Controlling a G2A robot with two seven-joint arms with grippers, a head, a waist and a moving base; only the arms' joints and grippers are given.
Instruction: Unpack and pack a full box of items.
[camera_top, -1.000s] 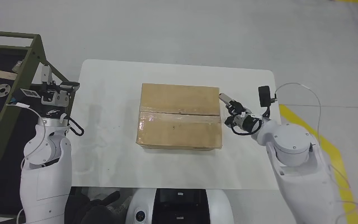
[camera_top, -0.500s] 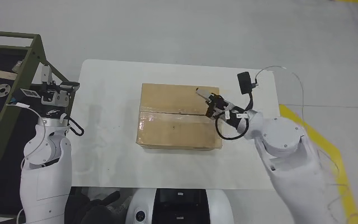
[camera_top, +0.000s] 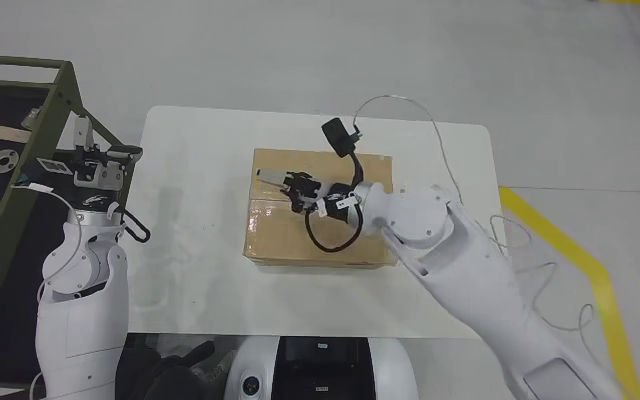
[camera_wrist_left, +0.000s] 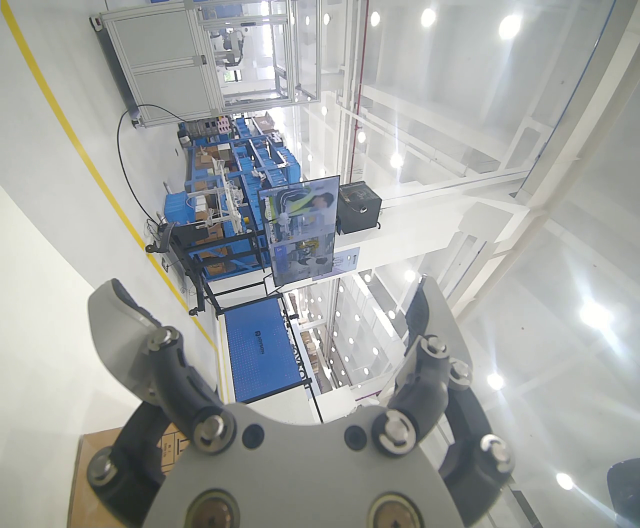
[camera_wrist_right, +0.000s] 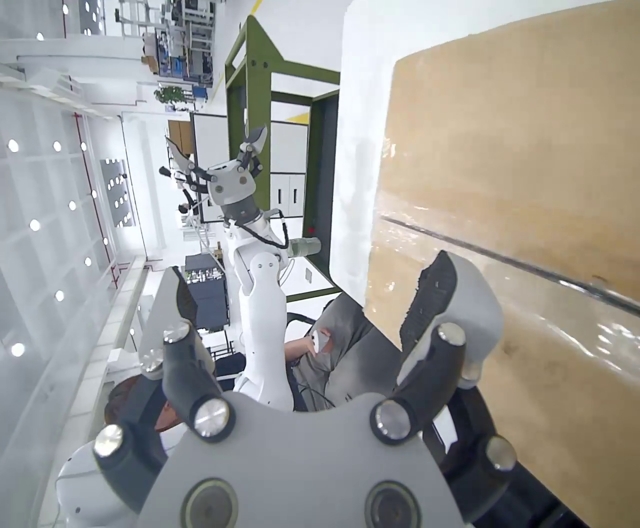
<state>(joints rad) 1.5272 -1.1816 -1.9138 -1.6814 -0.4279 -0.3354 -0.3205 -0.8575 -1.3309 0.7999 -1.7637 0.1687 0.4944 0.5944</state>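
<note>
A shut cardboard box (camera_top: 320, 230) with clear tape along its middle seam sits at the centre of the white table (camera_top: 190, 260). My right gripper (camera_top: 276, 179) hovers over the box's left half near the seam, open and empty. In the right wrist view the right gripper (camera_wrist_right: 305, 295) has one finger (camera_wrist_right: 440, 295) over the box top (camera_wrist_right: 510, 165). My left gripper (camera_top: 100, 150) is held up at the table's left edge, pointing upward, away from the box. It is open and empty in the left wrist view (camera_wrist_left: 270, 300), where a box corner (camera_wrist_left: 90, 465) shows.
A green-framed cart (camera_top: 50, 100) stands just off the table's left side, close to the left arm. A loose cable (camera_top: 440, 130) trails from the right arm over the table's far right. Bare table surrounds the box on every side.
My right arm has swung from beside the box's right end across its top to the left half. The left arm and the box have not moved.
</note>
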